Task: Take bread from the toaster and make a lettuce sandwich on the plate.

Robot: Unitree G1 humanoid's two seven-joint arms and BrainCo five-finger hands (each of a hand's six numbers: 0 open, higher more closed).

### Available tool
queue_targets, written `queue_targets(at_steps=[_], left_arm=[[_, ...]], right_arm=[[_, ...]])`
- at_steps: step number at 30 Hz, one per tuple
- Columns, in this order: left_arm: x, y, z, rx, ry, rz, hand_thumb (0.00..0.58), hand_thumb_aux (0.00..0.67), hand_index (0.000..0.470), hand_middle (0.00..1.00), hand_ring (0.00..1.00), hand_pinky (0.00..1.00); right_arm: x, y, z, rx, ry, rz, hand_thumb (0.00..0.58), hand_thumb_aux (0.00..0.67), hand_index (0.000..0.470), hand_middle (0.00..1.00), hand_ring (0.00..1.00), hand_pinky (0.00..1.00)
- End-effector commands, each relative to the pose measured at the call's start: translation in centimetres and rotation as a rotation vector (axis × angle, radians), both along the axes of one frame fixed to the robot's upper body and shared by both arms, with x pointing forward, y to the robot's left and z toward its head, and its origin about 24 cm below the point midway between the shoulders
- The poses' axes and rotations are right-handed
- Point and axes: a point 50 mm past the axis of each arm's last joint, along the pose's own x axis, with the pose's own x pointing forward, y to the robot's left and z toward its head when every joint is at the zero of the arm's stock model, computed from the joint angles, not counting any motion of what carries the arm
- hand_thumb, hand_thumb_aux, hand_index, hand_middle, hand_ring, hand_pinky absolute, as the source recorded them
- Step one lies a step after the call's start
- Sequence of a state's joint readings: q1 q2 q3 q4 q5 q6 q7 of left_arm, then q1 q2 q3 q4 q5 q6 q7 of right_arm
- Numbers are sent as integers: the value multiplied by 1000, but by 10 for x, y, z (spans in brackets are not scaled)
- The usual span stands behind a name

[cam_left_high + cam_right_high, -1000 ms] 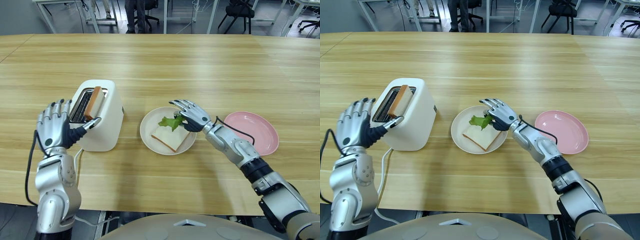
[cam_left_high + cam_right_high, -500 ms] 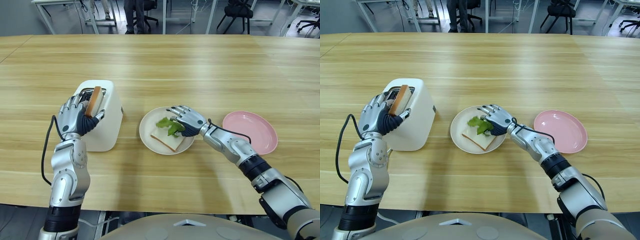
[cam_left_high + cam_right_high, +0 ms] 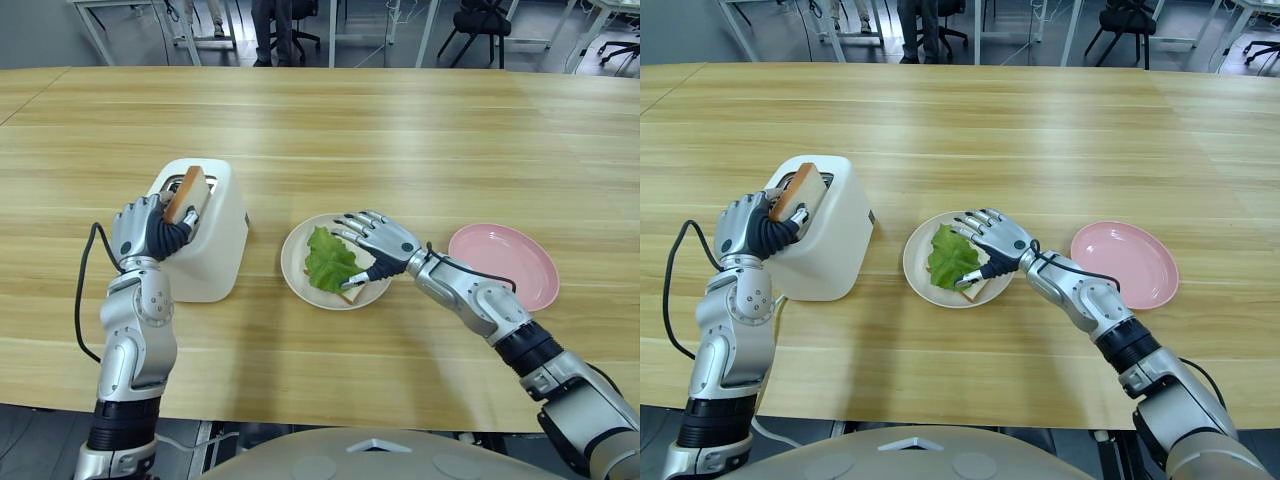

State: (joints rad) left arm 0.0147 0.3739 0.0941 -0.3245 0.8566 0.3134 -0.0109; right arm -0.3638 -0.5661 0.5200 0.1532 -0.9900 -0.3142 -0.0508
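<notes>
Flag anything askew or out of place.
Only the bread slice in the toaster looks askew: it leans out of its slot, gripped by the left hand. The lettuce lies on the plate; nothing spilled.

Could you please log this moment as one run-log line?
left hand gripping bread slice in toaster | right hand open over lettuce on plate

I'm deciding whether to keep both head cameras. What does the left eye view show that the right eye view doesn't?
Left eye view alone: a little more table to the left of the toaster. Right eye view alone: a little more table to the right of the pink plate. Shared: the left hand shut on the bread slice standing in the toaster slot; the right hand, fingers spread, at the edge of the lettuce leaf, which lies over the second slice on the cream plate.
</notes>
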Motion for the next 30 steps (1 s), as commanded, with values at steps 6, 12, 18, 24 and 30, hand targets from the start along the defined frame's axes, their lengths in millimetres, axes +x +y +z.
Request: queue_targets(at_steps=[6,12,18,24,30], left_arm=[[-3,-4,43,-54,-304,-56,580,670,460,1000,1000,1000],[-17,-19,100,-42,-585,-170,580,670,460,1000,1000,1000],[-22,-67,120,-278,-634,-457,580,670,460,1000,1000,1000],[-12,-107,85,-674,-468,-605,580,670,460,1000,1000,1000],[0,-139,14,-902,-164,-610,580,670,460,1000,1000,1000]], right_arm=[[-14,-4,8,77,9,-6,0,0,0,0,0,0],[-22,-23,2,44,49,-57,0,0,0,0,0,0],[-28,-49,17,185,-38,-182,0,0,0,0,0,0],[-43,-69,26,364,-104,-279,0,0,0,0,0,0],[-56,-84,41,402,-233,-263,0,0,0,0,0,0]])
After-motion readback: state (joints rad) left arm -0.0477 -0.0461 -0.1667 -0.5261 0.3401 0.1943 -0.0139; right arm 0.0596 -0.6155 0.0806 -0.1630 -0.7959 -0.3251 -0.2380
